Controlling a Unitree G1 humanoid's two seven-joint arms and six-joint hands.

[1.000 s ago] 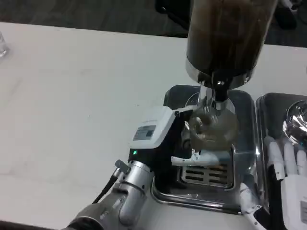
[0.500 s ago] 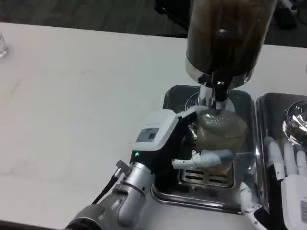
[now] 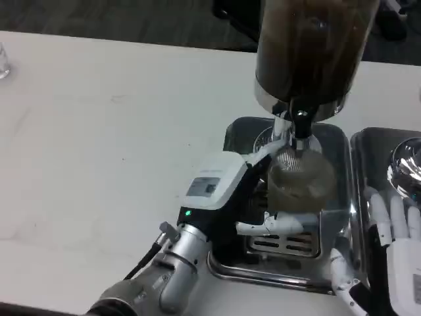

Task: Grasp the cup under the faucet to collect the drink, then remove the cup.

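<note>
A clear cup (image 3: 300,178) stands over the drip tray (image 3: 335,141), directly beneath the faucet (image 3: 299,125) of a tall dispenser (image 3: 309,49) filled with dark drink. My left hand (image 3: 227,191) is letting go of the cup from its left side, white fingers (image 3: 279,224) opening round its lower part. The cup looks brownish through its wall; how full it is I cannot tell. My right hand (image 3: 395,250) rests at the lower right beside the tray, fingers apart, holding nothing.
A second metal tray (image 3: 368,151) with a shiny round fitting (image 3: 408,161) lies at the right edge. The slotted grille (image 3: 283,243) of the drip tray shows under the cup. A small glass (image 3: 3,62) stands at the far left of the white table (image 3: 99,131).
The left hand has shifted the cup slightly, bringing it right under the faucet, and its wrist sits a little further right. The right hand has stayed put.
</note>
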